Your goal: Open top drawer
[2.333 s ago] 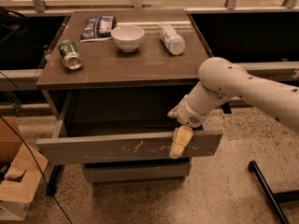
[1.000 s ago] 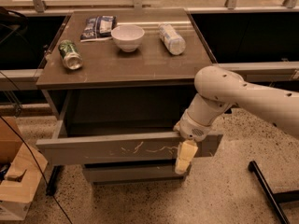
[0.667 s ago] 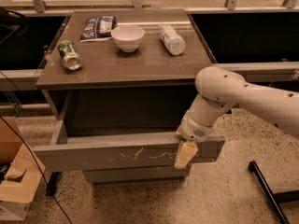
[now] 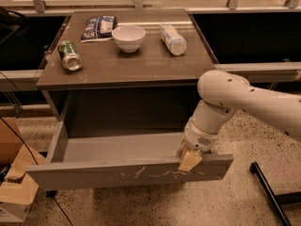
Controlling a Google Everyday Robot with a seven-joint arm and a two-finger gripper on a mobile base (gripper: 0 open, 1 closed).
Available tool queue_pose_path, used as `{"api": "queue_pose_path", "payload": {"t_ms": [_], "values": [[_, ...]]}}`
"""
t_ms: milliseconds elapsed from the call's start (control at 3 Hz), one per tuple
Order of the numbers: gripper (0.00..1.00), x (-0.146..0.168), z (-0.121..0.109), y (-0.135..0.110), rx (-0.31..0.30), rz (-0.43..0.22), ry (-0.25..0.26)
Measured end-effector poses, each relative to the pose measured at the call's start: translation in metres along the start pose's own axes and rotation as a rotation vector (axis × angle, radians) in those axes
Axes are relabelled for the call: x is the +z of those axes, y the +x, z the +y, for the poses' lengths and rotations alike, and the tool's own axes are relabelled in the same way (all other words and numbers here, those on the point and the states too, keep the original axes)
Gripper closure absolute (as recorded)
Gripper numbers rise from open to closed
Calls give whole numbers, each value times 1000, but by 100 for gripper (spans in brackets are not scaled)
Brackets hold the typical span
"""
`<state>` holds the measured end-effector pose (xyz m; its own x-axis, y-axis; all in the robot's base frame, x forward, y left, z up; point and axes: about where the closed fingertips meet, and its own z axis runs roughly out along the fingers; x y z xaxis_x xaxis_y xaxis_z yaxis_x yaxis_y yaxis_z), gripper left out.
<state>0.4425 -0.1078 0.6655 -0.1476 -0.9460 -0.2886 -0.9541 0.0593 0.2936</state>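
The top drawer (image 4: 94, 174) is pulled well out of the grey-brown cabinet, its empty grey inside showing. Its flat front panel carries pale scratches near the centre. My gripper (image 4: 189, 159) hangs from the white arm at the right part of the drawer's front edge, its yellowish fingertips (image 4: 190, 161) over the top rim of the panel.
On the cabinet top (image 4: 141, 65) lie a green can (image 4: 69, 55), a snack packet (image 4: 99, 27), a white bowl (image 4: 128, 37) and a clear plastic bottle (image 4: 172, 39). Cardboard boxes (image 4: 14, 182) stand on the floor at left. A black bar (image 4: 265, 187) lies at lower right.
The drawer has slid further out toward the camera, and my gripper has come with its front edge, moving down and forward.
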Motion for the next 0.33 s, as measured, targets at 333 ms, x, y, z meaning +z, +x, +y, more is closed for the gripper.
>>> {"api": "queue_pose_path", "payload": {"t_ms": [333], "values": [[43,0,-1,0,0,0,0]]}}
